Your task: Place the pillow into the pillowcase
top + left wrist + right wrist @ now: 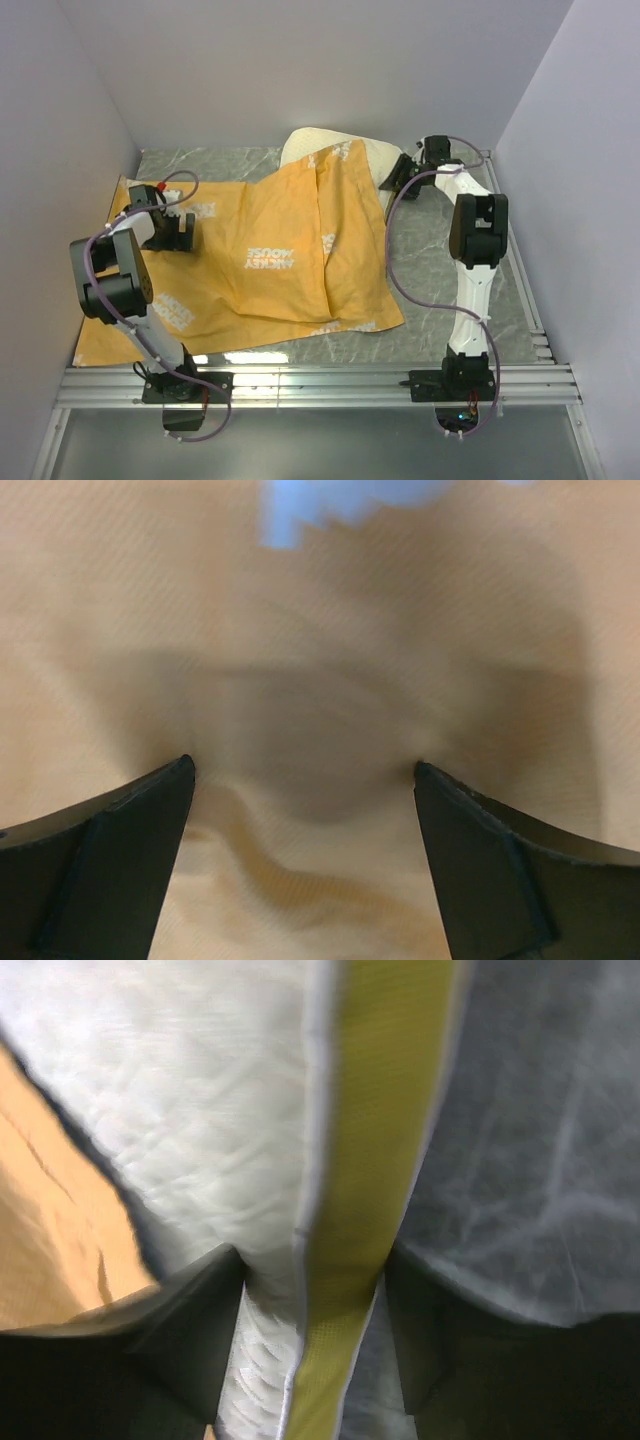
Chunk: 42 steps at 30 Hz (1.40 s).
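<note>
Pillow (302,146) — one, partly under one pillowcase (270,250) — is between the closing fingers of the right end effector (315,1260); left end effector (305,770) gapes wide.

Left hand (178,232) low, fingers (110,860) spread wide; right arm (475,250) stretched far forward, right hand (395,180) half open, closing

Plain pale walls boxed the scene in: the back wall (320,70), the left wall (50,150), the right wall (590,150). The bench (440,260) showed grey marbling under soft, even light. Aluminium rails (320,385) ran along its near edge.
</note>
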Each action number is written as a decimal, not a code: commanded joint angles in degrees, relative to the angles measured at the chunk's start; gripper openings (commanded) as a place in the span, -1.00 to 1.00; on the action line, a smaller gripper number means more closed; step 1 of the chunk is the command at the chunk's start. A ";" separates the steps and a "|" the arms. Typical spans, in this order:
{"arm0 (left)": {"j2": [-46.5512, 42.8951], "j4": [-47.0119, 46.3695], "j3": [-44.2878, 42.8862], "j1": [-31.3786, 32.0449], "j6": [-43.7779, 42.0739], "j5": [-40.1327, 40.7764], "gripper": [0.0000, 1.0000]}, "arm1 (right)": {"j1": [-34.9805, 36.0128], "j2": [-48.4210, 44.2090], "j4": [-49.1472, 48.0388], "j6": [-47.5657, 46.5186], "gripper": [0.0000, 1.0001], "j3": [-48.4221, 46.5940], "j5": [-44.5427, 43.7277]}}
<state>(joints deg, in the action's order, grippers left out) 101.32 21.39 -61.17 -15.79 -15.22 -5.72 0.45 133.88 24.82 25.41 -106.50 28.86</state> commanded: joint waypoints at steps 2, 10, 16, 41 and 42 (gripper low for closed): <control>5.81 -1.09 -3.77 -0.99 4.23 7.45 0.83 | 0.26 -0.81 -1.09 -0.62 -0.65 -3.80 -0.11; 18.81 2.69 -15.81 -3.28 5.03 11.42 -0.25 | -10.19 -11.44 2.15 -7.63 -1.00 -3.01 -8.29; 24.80 6.12 -26.80 -3.28 3.19 14.68 -0.48 | -15.74 -13.38 7.95 -16.33 -1.00 -6.79 -14.52; 11.80 11.74 -30.33 -0.91 -6.92 -10.80 0.75 | -18.47 -49.58 39.34 -61.95 0.62 29.50 -22.01; 11.36 12.70 -30.15 -0.56 -7.53 -11.94 0.75 | -17.86 -53.16 37.78 -65.89 0.76 29.68 -22.27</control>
<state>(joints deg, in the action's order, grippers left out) 118.10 31.53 -91.44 -17.87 -19.94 -9.17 -18.15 88.99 58.87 -25.58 -76.79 4.95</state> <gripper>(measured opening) 0.875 0.826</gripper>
